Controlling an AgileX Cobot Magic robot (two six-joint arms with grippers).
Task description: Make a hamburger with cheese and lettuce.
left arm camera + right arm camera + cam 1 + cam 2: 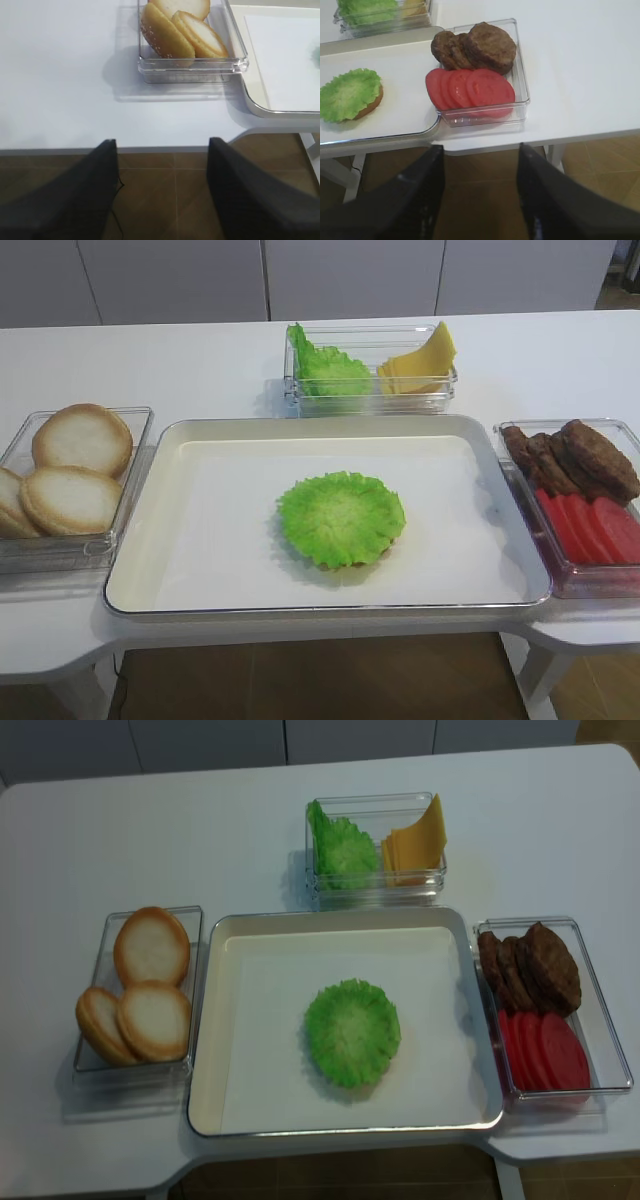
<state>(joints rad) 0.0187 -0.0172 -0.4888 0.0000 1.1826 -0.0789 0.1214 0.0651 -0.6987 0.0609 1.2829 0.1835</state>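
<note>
white table (200, 360) w/ tray (140, 540), brown floor below; both tools (477, 200) (162, 195) apart, holding nothing.

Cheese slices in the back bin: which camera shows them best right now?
The exterior high realsense view: the cheese sits unobstructed beside spare lettuce. The other exterior view shows it lower-angled; the right wrist catches a blurred corner; the left wrist misses it.

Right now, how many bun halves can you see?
4. Three bun halves overlap in the clear bin left of the tray; a fourth bun sits on the tray under the lettuce. More could be hidden.
</note>
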